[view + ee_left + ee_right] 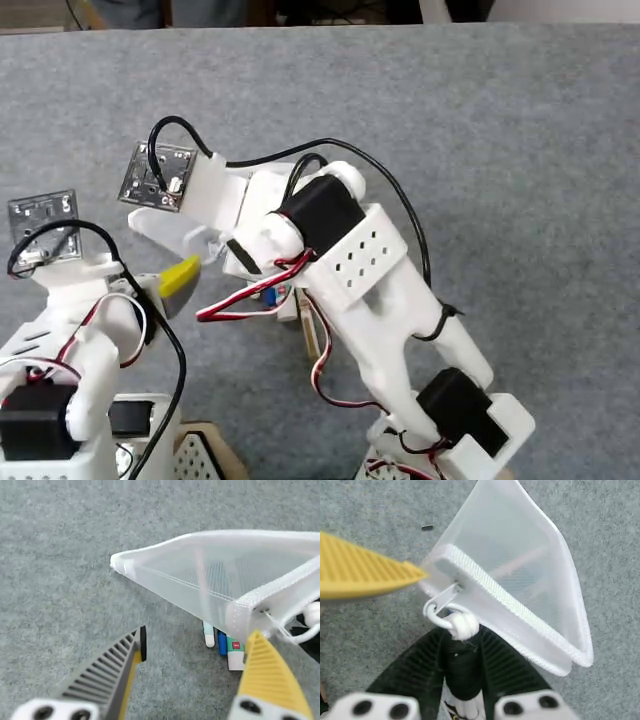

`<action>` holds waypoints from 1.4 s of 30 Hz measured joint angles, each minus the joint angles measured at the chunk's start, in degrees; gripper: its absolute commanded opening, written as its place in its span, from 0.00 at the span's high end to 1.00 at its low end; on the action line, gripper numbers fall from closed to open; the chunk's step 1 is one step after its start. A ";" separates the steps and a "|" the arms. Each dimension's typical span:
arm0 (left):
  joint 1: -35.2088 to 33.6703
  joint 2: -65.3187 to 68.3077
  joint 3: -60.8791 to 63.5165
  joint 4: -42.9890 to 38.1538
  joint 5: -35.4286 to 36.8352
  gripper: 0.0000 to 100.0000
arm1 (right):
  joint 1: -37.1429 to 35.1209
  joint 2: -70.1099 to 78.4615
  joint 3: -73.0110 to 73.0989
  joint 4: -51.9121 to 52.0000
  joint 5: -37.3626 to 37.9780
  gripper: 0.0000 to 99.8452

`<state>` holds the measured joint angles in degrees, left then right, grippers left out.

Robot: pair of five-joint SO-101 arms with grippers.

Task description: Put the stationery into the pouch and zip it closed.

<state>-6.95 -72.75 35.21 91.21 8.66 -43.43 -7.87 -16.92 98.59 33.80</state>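
Pouch: translucent white mesh, between the two grippers, its zipper end raised off the grey counter.
Left gripper: wide open, holding nothing; yellow fingertip at the pouch's zipper end.
Right gripper: black fingers closed on the white zipper pull.
Pens: on the counter, partly under the pouch.
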 measured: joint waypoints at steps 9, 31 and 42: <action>-0.09 -0.18 0.00 -1.49 0.00 0.68 | 0.00 0.00 0.00 0.00 0.00 0.99; 1.23 -0.18 -0.09 -1.93 0.18 0.68 | -0.62 0.00 0.00 0.00 0.00 0.99; 2.55 -0.18 8.53 -8.44 0.35 0.68 | -0.62 0.00 0.00 0.00 0.00 0.99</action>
<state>-4.40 -72.92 43.74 82.77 9.01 -44.04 -7.87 -16.92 98.59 33.80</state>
